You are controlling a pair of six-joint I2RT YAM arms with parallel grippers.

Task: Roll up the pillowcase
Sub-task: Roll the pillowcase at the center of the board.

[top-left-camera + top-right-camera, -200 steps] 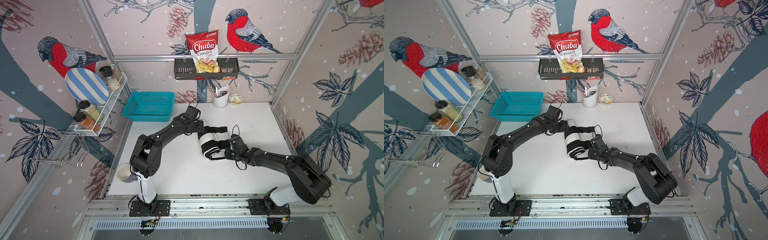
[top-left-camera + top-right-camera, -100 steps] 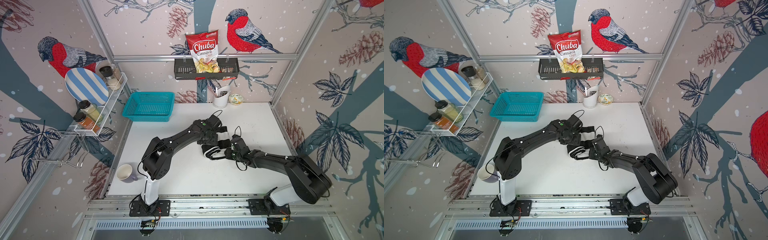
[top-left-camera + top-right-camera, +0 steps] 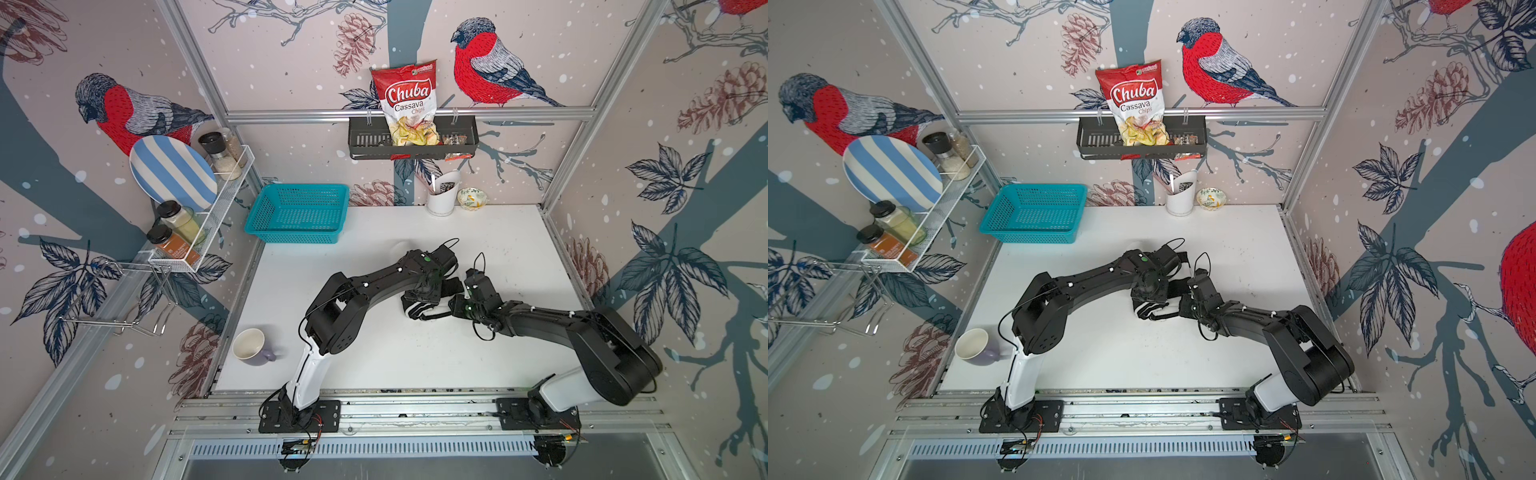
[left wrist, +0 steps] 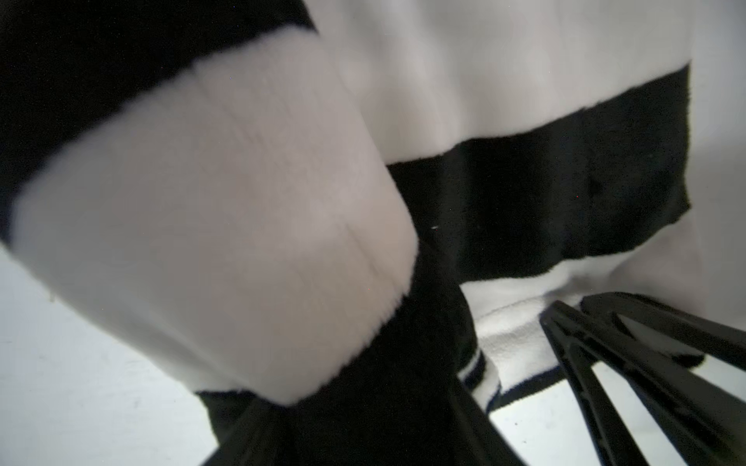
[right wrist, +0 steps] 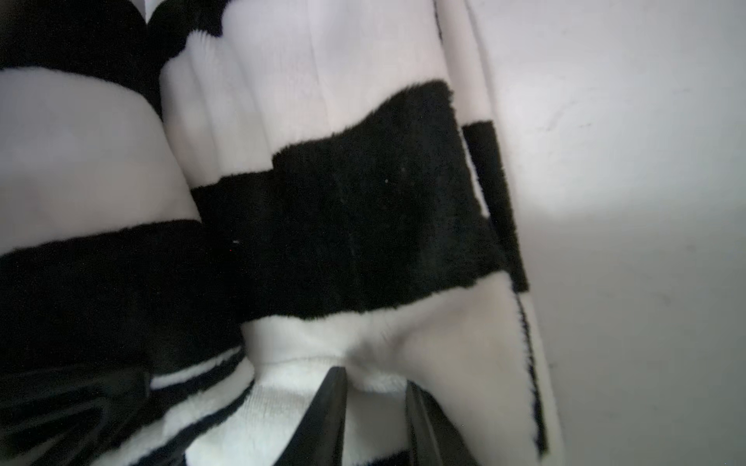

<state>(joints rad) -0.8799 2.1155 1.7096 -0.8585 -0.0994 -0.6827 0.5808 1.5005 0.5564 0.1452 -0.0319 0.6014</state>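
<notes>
Since 1 second ago my left tool [image 3: 420, 296] swung onto the rolled pillowcase [image 3: 417, 310] in the middle of the desk [image 3: 415, 357]; can't tell its grip. The right wrist view shows my right tool [image 5: 375, 403] part open at a white fold.

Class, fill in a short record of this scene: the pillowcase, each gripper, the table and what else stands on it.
Pillowcase: black and white stripes, partly rolled, a flat part left, mid-table
Right gripper: part open at its white edge
Left gripper: at the rolled part, grip unclear
Table: white
Basket: teal, far left corner, apart from the pillowcase
Mug: near left edge, upright
</notes>
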